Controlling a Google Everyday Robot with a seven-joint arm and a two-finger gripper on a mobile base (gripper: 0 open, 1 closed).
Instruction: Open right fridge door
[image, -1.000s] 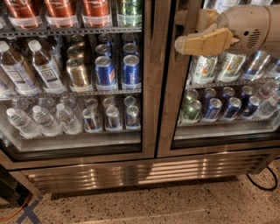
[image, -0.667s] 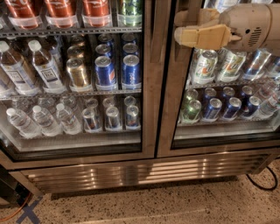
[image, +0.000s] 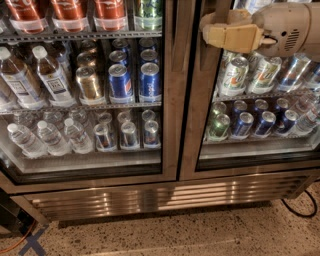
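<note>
The right fridge door (image: 196, 125) has a glass pane in a brushed steel frame and sits flush with the cabinet. Through its glass I see green-and-white cans (image: 234, 76) on the upper shelf and blue cans (image: 265, 123) below. My beige gripper (image: 209, 29) is at the top right of the camera view. It reaches in from the right on a cream arm (image: 290, 27). Its tip lies against the door's left frame edge, in front of the glass near the top shelf.
The left door (image: 169, 100) shows water bottles (image: 47, 137), blue cans and red cans behind glass. A steel grille (image: 160, 197) runs along the base above speckled floor. A black cable (image: 300, 210) lies at the right, an orange cable and blue tape (image: 30, 240) at the lower left.
The gripper has moved slightly at the right door's left edge. The door itself has not shifted.
</note>
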